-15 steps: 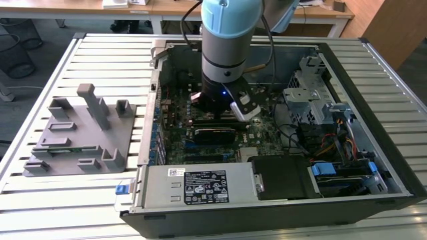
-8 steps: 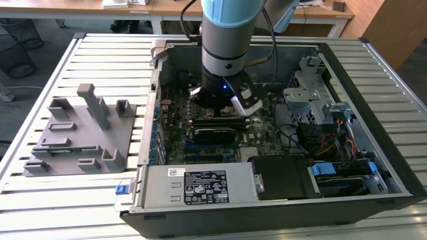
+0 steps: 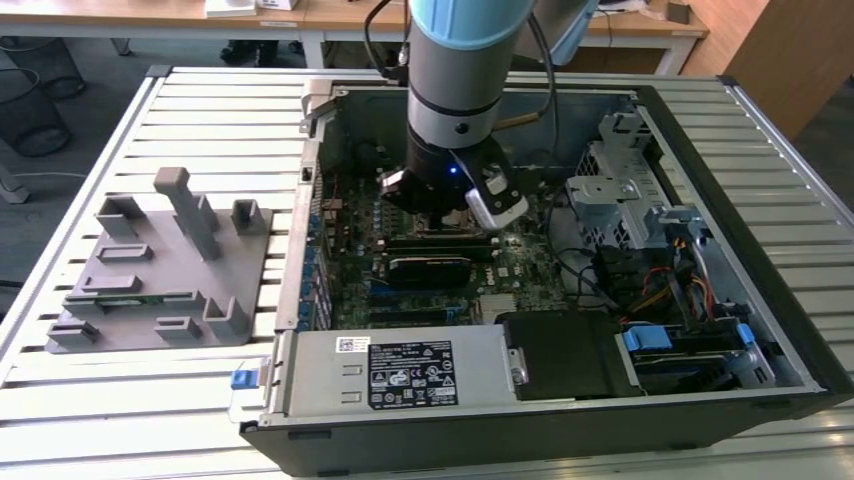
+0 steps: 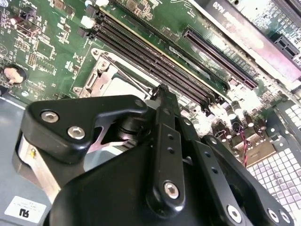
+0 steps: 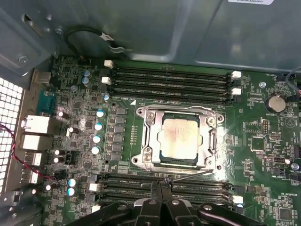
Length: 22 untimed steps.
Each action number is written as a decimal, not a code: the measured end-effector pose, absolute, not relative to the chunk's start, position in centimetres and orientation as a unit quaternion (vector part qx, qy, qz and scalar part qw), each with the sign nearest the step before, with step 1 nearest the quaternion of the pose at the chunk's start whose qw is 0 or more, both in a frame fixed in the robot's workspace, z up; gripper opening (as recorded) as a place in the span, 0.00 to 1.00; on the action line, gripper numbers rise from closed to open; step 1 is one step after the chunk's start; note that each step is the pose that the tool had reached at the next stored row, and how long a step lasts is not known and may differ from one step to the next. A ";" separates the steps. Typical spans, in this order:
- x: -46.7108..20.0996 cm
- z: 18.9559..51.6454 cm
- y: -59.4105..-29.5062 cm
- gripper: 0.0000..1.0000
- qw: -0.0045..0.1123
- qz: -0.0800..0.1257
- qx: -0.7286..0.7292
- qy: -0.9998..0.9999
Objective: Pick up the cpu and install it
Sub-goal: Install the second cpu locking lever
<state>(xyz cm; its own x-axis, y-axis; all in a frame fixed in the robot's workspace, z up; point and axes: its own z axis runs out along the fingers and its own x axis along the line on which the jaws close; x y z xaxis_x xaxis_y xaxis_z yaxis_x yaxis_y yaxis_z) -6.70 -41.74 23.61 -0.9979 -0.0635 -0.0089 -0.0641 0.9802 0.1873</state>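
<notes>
Fingertips of the black metal gripper point(image 5: 162, 184) stand together, the jaws narrow and holding nothing, just above the dark memory slots point(image 5: 164, 186) on the near side of the socket. Beyond them the square silvery-grey cpu point(image 5: 179, 140) lies flat inside the metal socket frame point(image 5: 146, 129) on the green motherboard point(image 5: 263, 155). In the exterior view the arm reaches down into the open black computer case point(image 3: 787, 330), and the grey plastic fixture block point(image 3: 154, 270) lies at that view's left.
</notes>
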 end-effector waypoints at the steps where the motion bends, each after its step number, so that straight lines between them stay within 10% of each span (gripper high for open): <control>1: -6.6 23.6 -41.7 0.11 0.000 0.095 -0.032 0.995; 22: -6.8 22.3 -41.7 0.11 -0.010 0.096 -0.031 0.995</control>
